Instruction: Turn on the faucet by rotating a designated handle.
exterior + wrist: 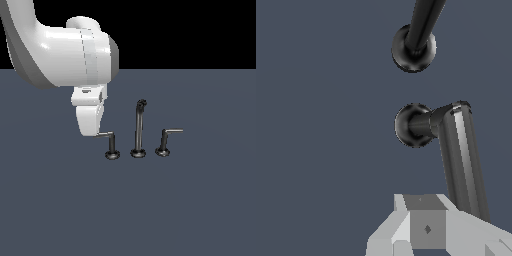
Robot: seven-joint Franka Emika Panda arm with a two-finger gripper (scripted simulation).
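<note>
The faucet is a small dark metal set on the grey floor. Its tall spout (138, 127) with a hooked tip stands in the middle. The handle (112, 144) stands at the exterior view's left of the spout, with a straight post and an arm pointing towards my gripper (92, 131). The gripper's white fingers look closed together with nothing between them, and the tip of the handle's arm touches their side. In the wrist view the handle's arm (461, 160) runs from its round base (408, 125) past the fingers (427, 227). The spout's base (413, 50) lies beyond.
The twin handle (165, 141), with a leaning post and an arm pointing to the exterior view's right, stands on the other side of the spout. The floor (190, 210) is flat dark grey. The bulky white arm (65, 50) hangs over the upper left.
</note>
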